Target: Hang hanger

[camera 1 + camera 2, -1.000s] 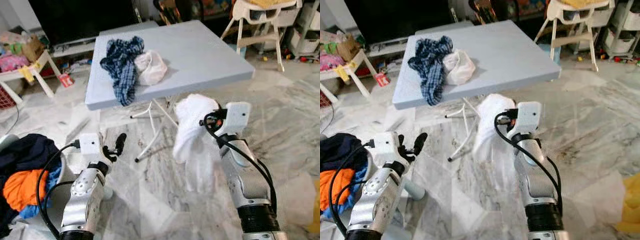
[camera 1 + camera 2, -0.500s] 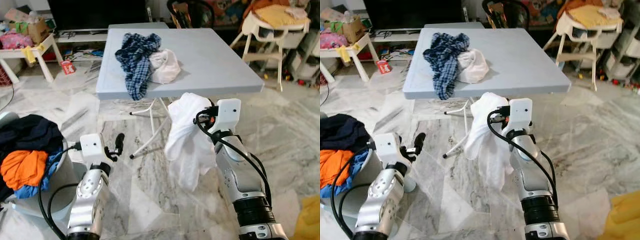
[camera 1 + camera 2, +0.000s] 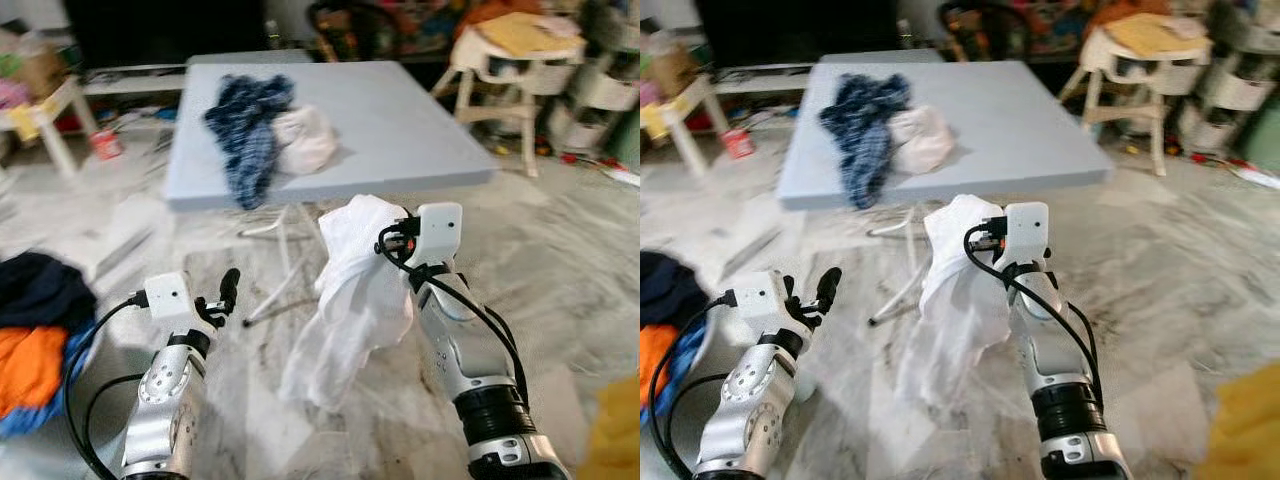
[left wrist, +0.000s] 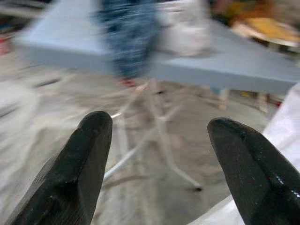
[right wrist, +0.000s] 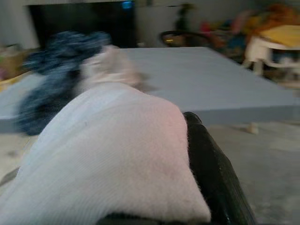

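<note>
No hanger can be made out. A white garment (image 3: 355,290) hangs limp from my right gripper (image 3: 388,238), which is shut on its top; the cloth drapes over the fingers, and one black finger (image 5: 211,178) shows beneath it in the right wrist view. The garment dangles above the marble floor, just in front of the grey table (image 3: 420,130). Lower left, my left gripper (image 3: 220,295) is open and holds nothing; its two black fingertips (image 4: 89,140) stand wide apart, pointing at the table's legs.
On the table lie a blue plaid shirt (image 3: 245,135) and a pale cloth (image 3: 303,140). A pile of dark, orange and blue laundry (image 3: 35,330) sits at the left. A white high chair (image 3: 510,50) stands behind on the right, a yellow cloth (image 3: 1250,430) at the right edge.
The camera has shifted and the picture is blurred. My right gripper still holds the white garment, whose lower end has swung left. The left gripper stays open.
</note>
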Robot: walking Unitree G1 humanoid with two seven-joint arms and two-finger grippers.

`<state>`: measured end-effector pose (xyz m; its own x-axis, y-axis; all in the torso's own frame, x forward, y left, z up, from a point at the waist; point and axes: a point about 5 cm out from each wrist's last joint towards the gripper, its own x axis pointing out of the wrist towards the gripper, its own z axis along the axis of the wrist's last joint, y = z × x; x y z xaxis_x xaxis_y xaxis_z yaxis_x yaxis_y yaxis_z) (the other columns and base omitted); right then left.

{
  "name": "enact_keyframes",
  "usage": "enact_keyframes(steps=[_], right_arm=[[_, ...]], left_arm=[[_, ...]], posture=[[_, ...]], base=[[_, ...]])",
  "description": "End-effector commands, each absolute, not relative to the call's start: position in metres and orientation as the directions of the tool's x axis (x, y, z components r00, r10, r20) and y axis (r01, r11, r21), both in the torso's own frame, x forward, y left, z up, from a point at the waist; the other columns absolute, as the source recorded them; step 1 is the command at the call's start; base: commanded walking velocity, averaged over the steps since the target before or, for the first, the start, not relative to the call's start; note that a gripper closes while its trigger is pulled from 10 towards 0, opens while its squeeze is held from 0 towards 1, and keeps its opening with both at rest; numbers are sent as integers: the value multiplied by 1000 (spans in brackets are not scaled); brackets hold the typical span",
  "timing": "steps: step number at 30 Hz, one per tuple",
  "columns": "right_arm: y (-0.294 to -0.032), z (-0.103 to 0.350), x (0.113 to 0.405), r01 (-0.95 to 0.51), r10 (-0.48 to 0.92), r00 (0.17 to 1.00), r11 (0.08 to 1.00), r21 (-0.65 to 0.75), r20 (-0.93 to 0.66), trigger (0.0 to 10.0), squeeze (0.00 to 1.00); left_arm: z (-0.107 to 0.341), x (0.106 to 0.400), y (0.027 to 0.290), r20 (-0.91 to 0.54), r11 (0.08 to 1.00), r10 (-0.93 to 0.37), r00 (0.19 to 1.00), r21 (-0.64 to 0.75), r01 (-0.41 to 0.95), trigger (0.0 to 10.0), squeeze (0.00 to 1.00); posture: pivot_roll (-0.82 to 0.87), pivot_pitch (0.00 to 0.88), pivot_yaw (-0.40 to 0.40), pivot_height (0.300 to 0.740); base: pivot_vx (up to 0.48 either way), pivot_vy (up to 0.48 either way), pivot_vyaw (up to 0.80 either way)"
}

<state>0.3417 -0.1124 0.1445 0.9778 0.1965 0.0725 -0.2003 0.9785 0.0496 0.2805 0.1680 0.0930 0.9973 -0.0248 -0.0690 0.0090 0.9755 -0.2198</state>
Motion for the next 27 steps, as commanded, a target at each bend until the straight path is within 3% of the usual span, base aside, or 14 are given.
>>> enact_keyframes(steps=[1,10,15,18,27], right_arm=[[-115,155,344,-189,179,976,979,73,128,10000,0],[-104,142,346,-285,281,957,958,46,74,10000,0],[-98,155,352,-303,294,947,951,63,126,10000,0],[-93,164,357,-312,297,942,946,83,154,10000,0],[-86,147,353,-263,243,962,946,190,124,10000,0]], left_arm=[[91,279,164,-81,976,-68,994,-212,49,10000,0],[99,274,158,-40,974,-8,999,-225,-1,10000,0],[106,271,157,-17,973,12,1000,-231,-16,10000,0],[115,272,160,20,987,2,1000,-162,1,10000,0],[110,269,170,-65,996,-7,998,-85,2,10000,0]], posture=[[30,0,-24,740],[103,0,-85,740],[117,0,-100,740],[131,0,-91,740],[168,0,-16,740]], base=[[375,0,-650],[379,0,-72],[286,0,0],[258,0,0],[57,0,0]])
